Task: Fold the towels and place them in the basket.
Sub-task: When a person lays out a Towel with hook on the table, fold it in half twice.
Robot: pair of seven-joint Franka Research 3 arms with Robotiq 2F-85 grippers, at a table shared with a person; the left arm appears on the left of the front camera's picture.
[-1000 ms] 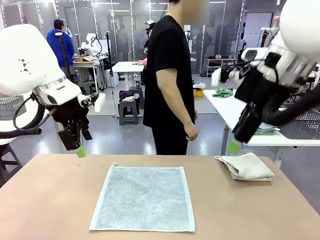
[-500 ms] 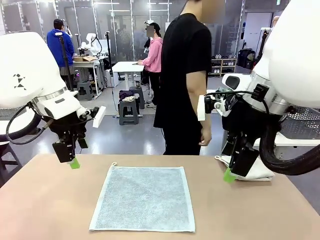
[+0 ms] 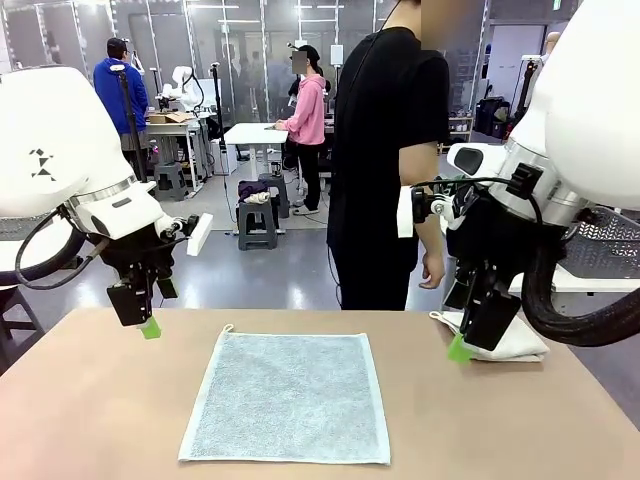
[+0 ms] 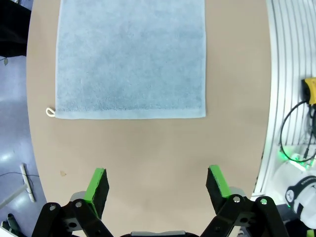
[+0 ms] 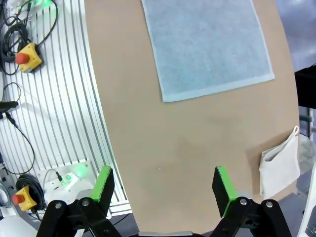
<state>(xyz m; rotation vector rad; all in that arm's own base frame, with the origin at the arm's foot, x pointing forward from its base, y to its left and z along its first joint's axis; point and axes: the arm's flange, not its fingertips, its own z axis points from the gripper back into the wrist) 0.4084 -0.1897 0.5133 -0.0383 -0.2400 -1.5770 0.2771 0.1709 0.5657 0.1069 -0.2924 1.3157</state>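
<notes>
A light blue towel (image 3: pixel 288 396) lies flat and unfolded in the middle of the table; it also lies spread out in the left wrist view (image 4: pixel 131 57) and the right wrist view (image 5: pixel 207 47). An off-white towel (image 3: pixel 515 345) sits folded at the far right edge, partly hidden behind my right arm, and appears at the table corner (image 5: pixel 280 165). My left gripper (image 3: pixel 147 325) hovers open above the table left of the blue towel (image 4: pixel 159 183). My right gripper (image 3: pixel 460 348) hangs open just left of the off-white towel (image 5: pixel 160 183). A grey basket is at the right edge, behind my right arm.
A person in black (image 3: pixel 390 160) stands at the table's far edge, hand hanging by the side. The brown table (image 3: pixel 90 420) has bare room left and right of the blue towel. A white side table (image 3: pixel 590 280) stands behind the right arm.
Both arms came down toward the table a second ago and have since held still. The person has stepped a little to the right.
</notes>
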